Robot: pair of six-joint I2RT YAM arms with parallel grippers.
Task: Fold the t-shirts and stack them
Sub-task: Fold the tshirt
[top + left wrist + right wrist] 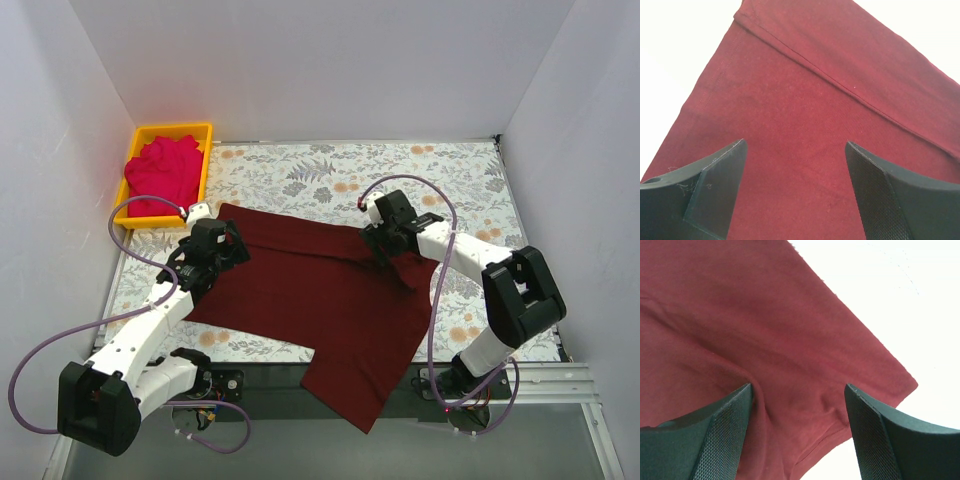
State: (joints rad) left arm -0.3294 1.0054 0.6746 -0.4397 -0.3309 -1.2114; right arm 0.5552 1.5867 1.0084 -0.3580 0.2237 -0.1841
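Observation:
A dark maroon t-shirt (320, 300) lies spread across the table, its lower end hanging over the near edge. My left gripper (203, 262) hovers over the shirt's left side, jaws wide open with only flat maroon cloth (800, 115) between the fingers (720, 175). My right gripper (392, 245) sits over the shirt's right sleeve (415, 268), open too; the fingers (875, 430) straddle a rumpled sleeve hem (840, 425) without pinching it. A bright pinkish-red t-shirt (162, 172) lies crumpled in the yellow bin (205, 160) at the back left.
The floral tablecloth (330, 170) covers the table. White walls close in on the left, back and right. Purple cables (120, 225) loop from both arms. The right arm's elbow (520, 295) stands near the table's right edge.

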